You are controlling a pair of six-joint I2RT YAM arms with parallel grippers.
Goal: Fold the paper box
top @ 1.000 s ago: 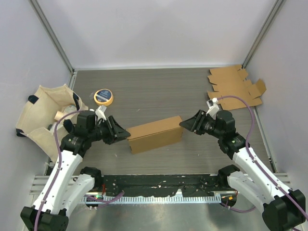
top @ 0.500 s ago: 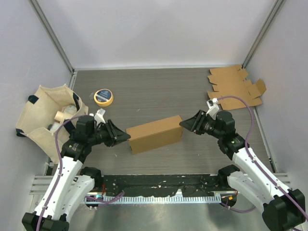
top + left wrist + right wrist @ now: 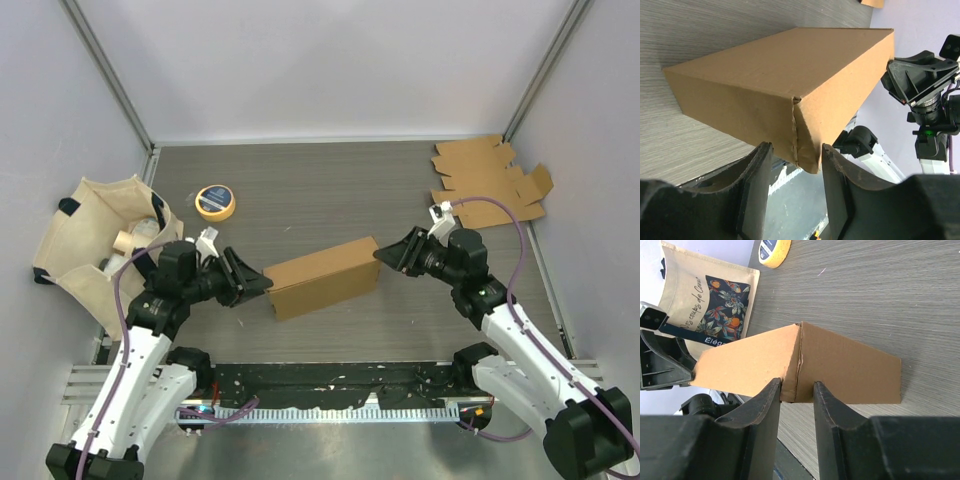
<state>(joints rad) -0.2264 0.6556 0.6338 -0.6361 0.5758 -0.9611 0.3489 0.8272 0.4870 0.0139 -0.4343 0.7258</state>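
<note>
The brown paper box (image 3: 322, 277) lies closed on the table's middle, long side running left to right. My left gripper (image 3: 262, 283) is at its left end. In the left wrist view the box's corner (image 3: 805, 145) sits between my open fingers (image 3: 756, 190), with a gap at the left finger only. My right gripper (image 3: 382, 256) is at the box's right end. In the right wrist view its jaws straddle a corner edge of the box (image 3: 845, 370). The left finger (image 3: 765, 410) touches the cardboard and the right finger stands a little apart.
A yellow tape roll (image 3: 215, 201) lies at the back left. A beige tote bag (image 3: 95, 240) stands at the left edge. Flat cardboard blanks (image 3: 490, 180) lie at the back right corner. Grey walls close in the table on three sides.
My left arm has drawn back and down a little, its gripper staying at the box's left end. The box and my right gripper have hardly moved.
</note>
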